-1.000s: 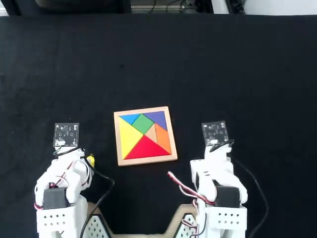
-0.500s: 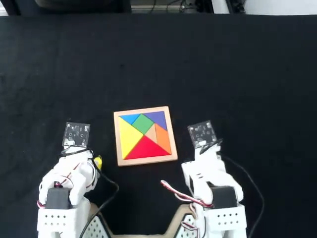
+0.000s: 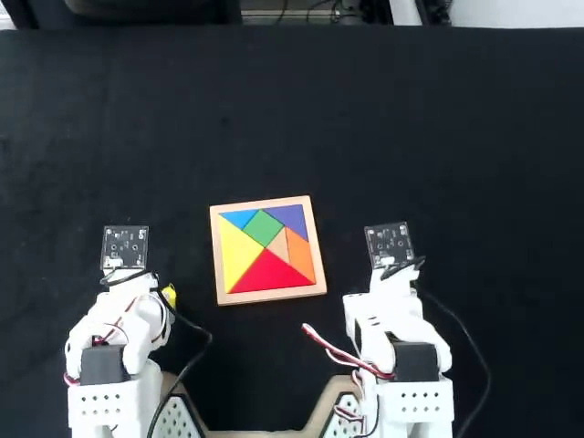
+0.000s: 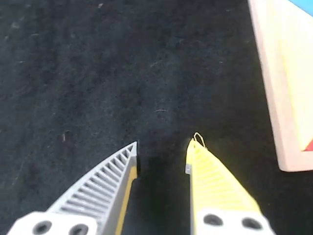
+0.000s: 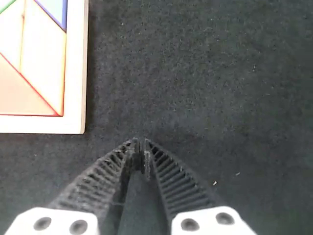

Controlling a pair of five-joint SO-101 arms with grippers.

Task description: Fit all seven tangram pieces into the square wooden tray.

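At table centre, square wooden tray [image 3: 262, 202] lying flat on black cloth [image 3: 411, 119], seven coloured pieces [image 3: 271, 272] sitting inside, filling it. High view giving full layout; wrist views catching tray rim close up. Left gripper [image 4: 161, 147] hovering just beside tray's left edge, jaws spread, empty. Right gripper [image 5: 141, 144] hovering near right edge, jaws pressed together, empty. Both arms folding back over bases.

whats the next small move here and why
Probably nothing beyond shutting the left gripper: all seven tangram pieces already lie flat inside the wooden tray, filling it. The left gripper is open on nothing beside the tray, and the right gripper is shut and empty on the other side.
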